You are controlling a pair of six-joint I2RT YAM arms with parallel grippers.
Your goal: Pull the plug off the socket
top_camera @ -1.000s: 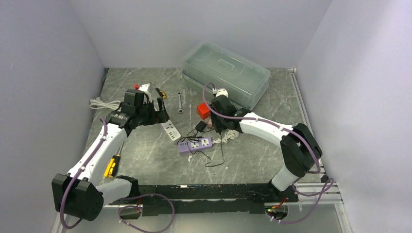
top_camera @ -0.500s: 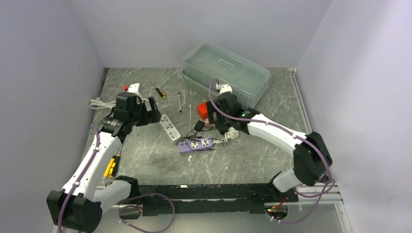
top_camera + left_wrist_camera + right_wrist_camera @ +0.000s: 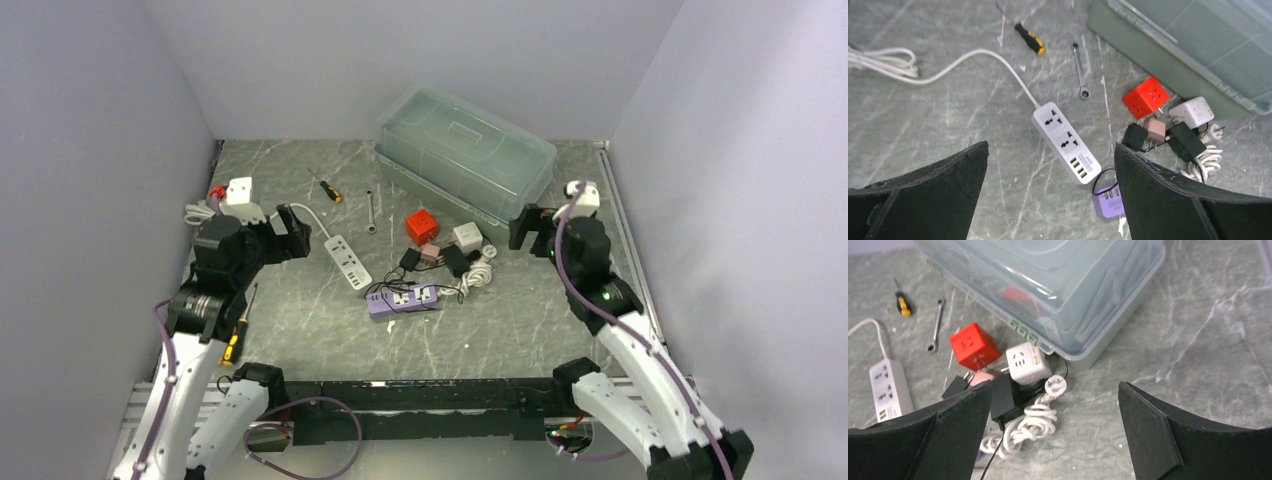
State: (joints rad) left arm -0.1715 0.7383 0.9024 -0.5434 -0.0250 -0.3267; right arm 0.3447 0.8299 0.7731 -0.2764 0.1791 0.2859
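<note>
A purple power strip [image 3: 403, 298] lies mid-table with a thin black cable looping by its USB end; its end shows in the left wrist view [image 3: 1107, 202]. A white power strip [image 3: 347, 262] lies to its left with empty sockets [image 3: 1066, 142]. Beside them lie a red cube socket [image 3: 421, 224], a white cube socket [image 3: 465, 236], a pink plug [image 3: 1154, 131], black adapters [image 3: 1185, 141] and a coiled white cable [image 3: 1030, 422]. My left gripper [image 3: 283, 232] is open and empty, left of the white strip. My right gripper [image 3: 527, 228] is open and empty, right of the pile.
A clear lidded box [image 3: 465, 150] stands at the back. A small screwdriver [image 3: 328, 190] and a wrench [image 3: 371, 210] lie behind the strips. Another screwdriver [image 3: 232, 340] lies near the left arm. A white cord bundle [image 3: 200, 213] lies far left.
Both arms have drawn back from the middle, the left toward the left, the right to the right edge. The white cube and black adapters now lie uncovered.
</note>
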